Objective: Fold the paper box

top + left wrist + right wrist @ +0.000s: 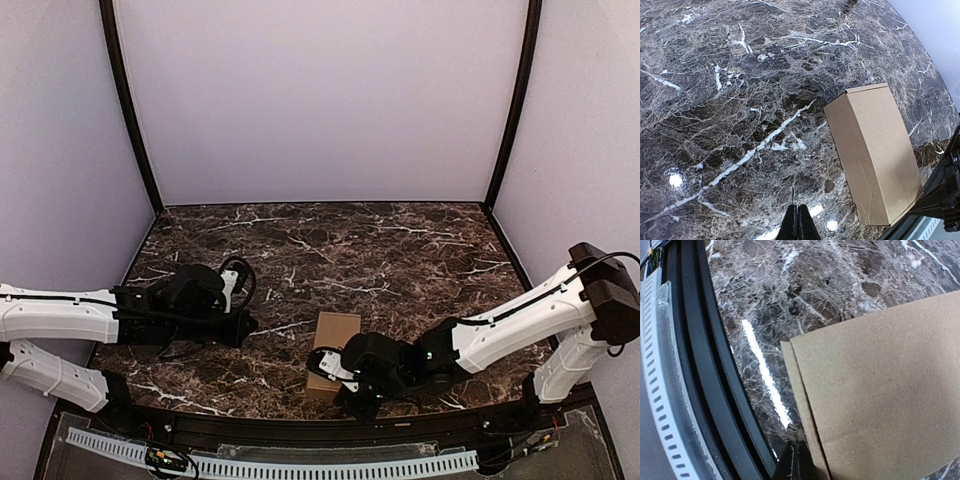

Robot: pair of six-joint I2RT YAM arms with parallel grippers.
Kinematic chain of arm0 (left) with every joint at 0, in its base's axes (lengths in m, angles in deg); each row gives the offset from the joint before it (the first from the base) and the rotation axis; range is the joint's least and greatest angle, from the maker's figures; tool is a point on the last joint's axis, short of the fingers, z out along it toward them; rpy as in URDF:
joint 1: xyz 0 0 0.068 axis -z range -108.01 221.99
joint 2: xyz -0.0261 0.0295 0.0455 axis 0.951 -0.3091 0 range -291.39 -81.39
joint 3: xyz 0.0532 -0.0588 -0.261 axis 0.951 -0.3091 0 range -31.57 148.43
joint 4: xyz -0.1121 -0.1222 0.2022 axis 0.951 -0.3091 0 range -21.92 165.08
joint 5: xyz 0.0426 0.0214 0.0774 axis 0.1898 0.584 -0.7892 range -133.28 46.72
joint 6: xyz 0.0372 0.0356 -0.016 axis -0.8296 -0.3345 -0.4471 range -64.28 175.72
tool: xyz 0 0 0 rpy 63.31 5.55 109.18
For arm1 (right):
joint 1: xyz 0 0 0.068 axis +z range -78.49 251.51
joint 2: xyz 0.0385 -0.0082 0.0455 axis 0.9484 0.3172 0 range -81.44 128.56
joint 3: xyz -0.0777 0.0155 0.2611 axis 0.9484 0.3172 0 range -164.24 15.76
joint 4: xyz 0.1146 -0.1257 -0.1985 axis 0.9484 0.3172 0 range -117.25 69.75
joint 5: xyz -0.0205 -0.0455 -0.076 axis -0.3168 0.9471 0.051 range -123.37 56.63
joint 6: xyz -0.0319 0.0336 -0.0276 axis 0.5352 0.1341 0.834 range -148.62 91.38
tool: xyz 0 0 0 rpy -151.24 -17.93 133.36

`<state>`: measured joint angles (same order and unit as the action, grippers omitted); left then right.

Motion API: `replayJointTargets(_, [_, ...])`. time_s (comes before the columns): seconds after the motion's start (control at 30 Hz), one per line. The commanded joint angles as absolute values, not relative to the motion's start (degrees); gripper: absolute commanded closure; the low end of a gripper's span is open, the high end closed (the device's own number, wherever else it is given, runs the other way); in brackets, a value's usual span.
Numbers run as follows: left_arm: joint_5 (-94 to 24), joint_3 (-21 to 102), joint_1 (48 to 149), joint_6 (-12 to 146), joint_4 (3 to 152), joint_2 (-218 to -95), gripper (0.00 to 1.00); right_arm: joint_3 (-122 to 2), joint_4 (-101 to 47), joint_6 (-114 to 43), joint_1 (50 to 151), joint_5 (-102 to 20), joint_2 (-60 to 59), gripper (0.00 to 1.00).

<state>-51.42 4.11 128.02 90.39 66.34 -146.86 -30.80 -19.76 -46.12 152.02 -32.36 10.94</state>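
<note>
The paper box [332, 340] lies closed on the dark marble table, a plain brown block near the front edge. In the left wrist view the paper box [875, 150] sits to the right, apart from my left gripper [798, 214], whose jaws are shut with nothing between them. Seen from the top, my left gripper [250, 325] hovers left of the box. My right gripper [338, 385] rests at the box's near end. In its wrist view the right gripper [800, 451] is shut and empty, right beside the lower left edge of the paper box [880, 400].
A black rail [700, 365] and a white perforated strip [665, 390] run along the table's front edge, just in front of the right gripper. Pale walls enclose the table [400, 250] on three sides.
</note>
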Motion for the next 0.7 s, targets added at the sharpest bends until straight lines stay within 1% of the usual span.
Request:
replayJointTargets(0.0, [-53.0, 4.3, 127.6, 89.6, 63.7, -145.3, 0.99, -33.6, -18.0, -46.6, 152.2, -23.0, 13.2, 1.0])
replayJointTargets(0.1, [-53.2, 4.3, 127.7, 89.6, 63.5, -145.2, 0.99, -34.2, -17.2, -48.1, 150.9, -18.9, 14.2, 1.0])
replayJointTargets(0.23, [-53.2, 4.2, 127.7, 89.3, 64.0, -145.2, 0.96, -34.3, -16.7, -50.3, 146.5, -15.5, 14.8, 1.0])
replayJointTargets(0.5, [-53.5, 4.4, 127.7, 88.2, 64.6, -145.4, 0.89, -36.8, -21.6, -47.0, 138.4, -17.3, 17.1, 1.0])
replayJointTargets(0.63, [-54.6, 5.8, 127.7, 86.8, 63.4, -145.7, 0.82, -37.7, -22.5, -43.7, 136.9, -18.9, 16.5, 1.0])
replayJointTargets(0.67, [-55.1, 6.8, 127.7, 86.6, 62.9, -145.7, 0.78, -37.6, -22.4, -42.9, 136.6, -19.0, 16.1, 0.97])
